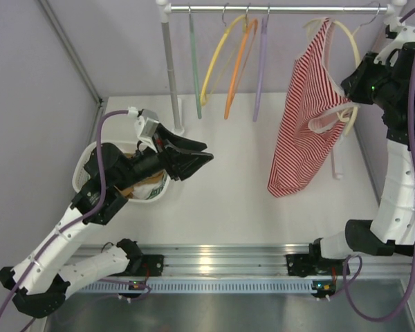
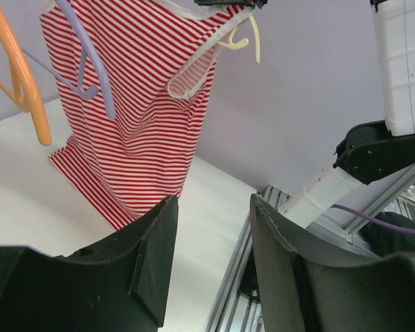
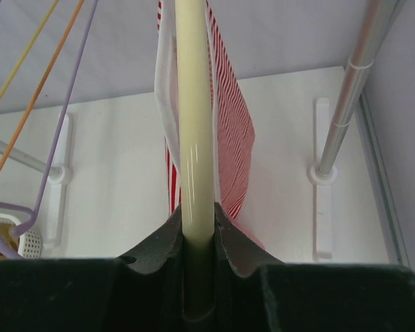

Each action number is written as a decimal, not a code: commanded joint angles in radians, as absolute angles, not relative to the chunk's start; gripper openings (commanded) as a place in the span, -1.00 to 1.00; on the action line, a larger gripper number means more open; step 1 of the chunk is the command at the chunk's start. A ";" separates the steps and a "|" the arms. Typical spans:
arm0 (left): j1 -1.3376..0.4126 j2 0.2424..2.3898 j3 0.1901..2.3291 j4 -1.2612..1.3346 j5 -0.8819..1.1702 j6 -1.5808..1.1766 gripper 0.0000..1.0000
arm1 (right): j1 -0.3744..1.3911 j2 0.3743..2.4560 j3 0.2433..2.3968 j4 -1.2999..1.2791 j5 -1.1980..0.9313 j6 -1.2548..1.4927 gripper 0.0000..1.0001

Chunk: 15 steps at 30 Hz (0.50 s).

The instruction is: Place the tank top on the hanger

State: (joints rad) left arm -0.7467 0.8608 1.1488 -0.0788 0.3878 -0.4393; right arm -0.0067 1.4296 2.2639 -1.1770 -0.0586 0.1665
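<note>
The red-and-white striped tank top (image 1: 306, 121) hangs from the pale cream hanger (image 1: 351, 50) at the right end of the rail. One strap sits over the hanger's upper end; a trimmed opening hangs by its lower end. My right gripper (image 1: 351, 98) is shut on the hanger's lower arm, and the right wrist view shows the cream bar (image 3: 194, 124) clamped between the fingers (image 3: 197, 216) with the tank top (image 3: 232, 124) behind it. My left gripper (image 1: 202, 156) is open and empty, low and left of the tank top (image 2: 131, 104), pointing at it (image 2: 211, 206).
The rail (image 1: 277, 9) carries green (image 1: 194, 62), golden-yellow (image 1: 218, 59), orange (image 1: 238, 69) and purple (image 1: 261, 62) hangers. A rack post (image 1: 171, 76) stands behind my left arm. A white basket (image 1: 86, 162) with a tan garment (image 1: 128, 188) sits at left.
</note>
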 commanded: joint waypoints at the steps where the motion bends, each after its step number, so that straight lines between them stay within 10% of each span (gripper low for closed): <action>1: -0.744 0.851 1.152 -0.081 0.414 -0.436 0.02 | -0.067 1.439 2.365 -1.040 -0.097 0.182 -1.00; 15: -0.744 0.902 1.233 -0.149 0.417 -0.379 0.03 | -0.113 1.575 2.421 -1.005 -0.147 0.201 -1.00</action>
